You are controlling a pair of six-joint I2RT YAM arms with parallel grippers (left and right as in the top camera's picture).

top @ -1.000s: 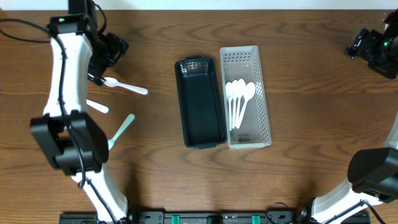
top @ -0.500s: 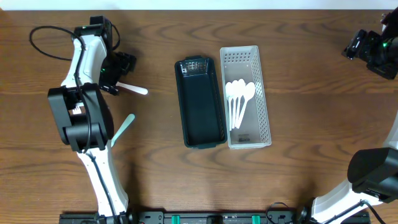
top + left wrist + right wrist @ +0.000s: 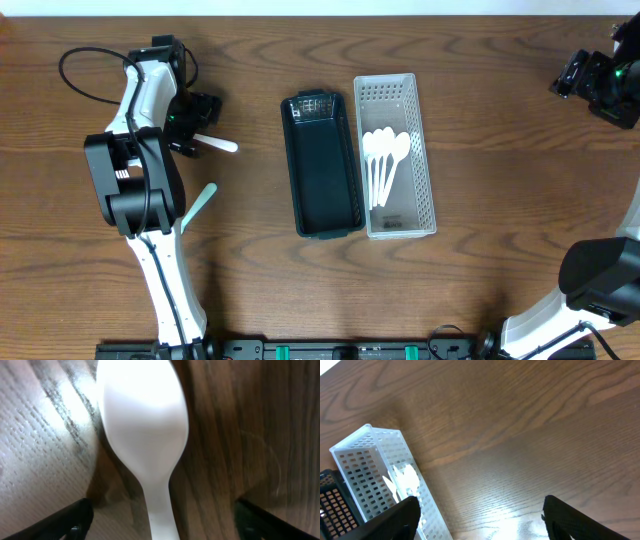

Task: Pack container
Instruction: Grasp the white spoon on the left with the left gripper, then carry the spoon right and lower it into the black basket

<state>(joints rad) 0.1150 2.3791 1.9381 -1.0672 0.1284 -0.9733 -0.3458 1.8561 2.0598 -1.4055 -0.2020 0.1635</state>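
Teal spoon [image 3: 197, 207]: loose, left-front.
Basket [image 3: 427, 150]: centre, holds white spoons [image 3: 385, 150]; narrow, so a skewed drop may catch its rim.
Left gripper [image 3: 190, 138]: left-rear, jaws wide astride spoon [image 3: 145, 425], gripping nothing; an off-centre close could flick it away.
Right gripper [image 3: 480, 517]: rear-right corner, spread, empty.

The white spoon [image 3: 142, 435] is clipped in the left wrist view, bowl at the top edge and handle at the bottom, and the left end effector [image 3: 188, 128] shows there only as dark fingers [image 3: 70, 520] in the lower corners. From overhead, the spoon's bowl is lost under that end effector, and the teal stick [image 3: 200, 203] has its lower end hidden behind the left arm. The right end effector [image 3: 572, 76] is partly cut by the overhead picture's right edge, and its own view clips the white basket [image 3: 375, 475] at the bottom and shows just a corner of the black tray [image 3: 332, 505].
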